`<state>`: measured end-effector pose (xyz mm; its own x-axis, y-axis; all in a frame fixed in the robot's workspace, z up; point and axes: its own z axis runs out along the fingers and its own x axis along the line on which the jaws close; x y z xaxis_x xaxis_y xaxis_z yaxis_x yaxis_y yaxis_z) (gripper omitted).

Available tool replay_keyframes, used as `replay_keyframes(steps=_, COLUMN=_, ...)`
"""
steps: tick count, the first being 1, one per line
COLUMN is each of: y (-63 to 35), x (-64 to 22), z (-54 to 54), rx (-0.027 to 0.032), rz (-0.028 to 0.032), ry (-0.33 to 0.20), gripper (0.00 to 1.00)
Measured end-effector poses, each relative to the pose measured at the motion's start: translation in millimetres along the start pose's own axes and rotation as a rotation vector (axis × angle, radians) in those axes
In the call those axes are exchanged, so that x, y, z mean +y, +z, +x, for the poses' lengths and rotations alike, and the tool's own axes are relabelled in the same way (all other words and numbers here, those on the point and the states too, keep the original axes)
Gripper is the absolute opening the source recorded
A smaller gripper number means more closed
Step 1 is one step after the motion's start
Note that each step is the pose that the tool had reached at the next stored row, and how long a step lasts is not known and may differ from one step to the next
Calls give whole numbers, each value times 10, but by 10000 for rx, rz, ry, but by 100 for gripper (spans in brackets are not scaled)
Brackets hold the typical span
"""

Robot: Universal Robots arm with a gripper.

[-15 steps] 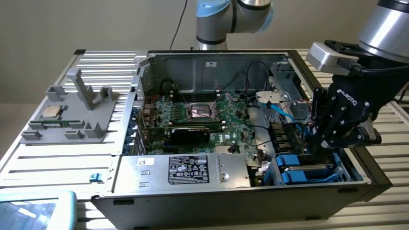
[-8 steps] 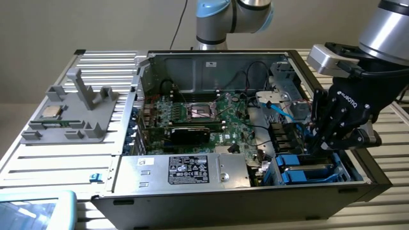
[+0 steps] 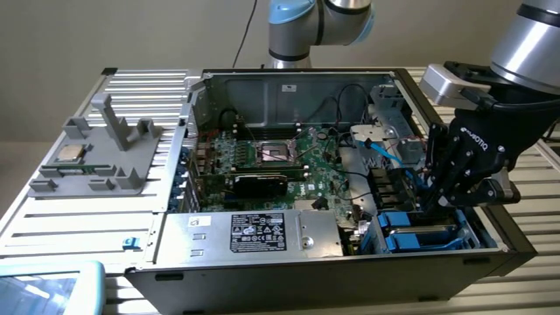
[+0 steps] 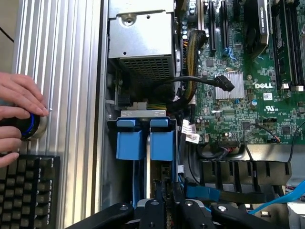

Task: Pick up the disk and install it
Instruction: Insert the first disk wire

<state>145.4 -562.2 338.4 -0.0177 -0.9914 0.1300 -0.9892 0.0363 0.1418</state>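
Wrist view: black claw (image 4: 170,201) clenched narrow near boxy blue plastic carriers (image 4: 145,139); grasp unclear.

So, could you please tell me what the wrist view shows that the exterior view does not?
The wrist view adds a person's hand on a blue-ringed knob, near a black keyboard. The exterior view adds the grey fixture holding a CPU chip, and the arm's blue-capped joint. Both share the blue drive carriers, the motherboard, and the pincer at the drive bay.
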Motion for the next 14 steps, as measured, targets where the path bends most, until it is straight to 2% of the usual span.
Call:
replay_keyframes(steps=2, y=2, x=0, z=6, rx=-36, rz=-1, ry=-5, gripper=16)
replay_keyframes(steps=4, y=4, x=-1, z=25, rx=-127, rz=-2, ry=-18, gripper=16)
replay_keyframes(steps=6, y=7, x=-2, z=44, rx=-182, rz=-4, ry=-27, gripper=16)
replay_keyframes(steps=13, y=13, x=-3, z=47, rx=-197, rz=-5, ry=-29, gripper=16)
replay_keyframes(steps=14, y=16, x=-4, z=47, rx=-221, rz=-6, ry=-33, gripper=16)
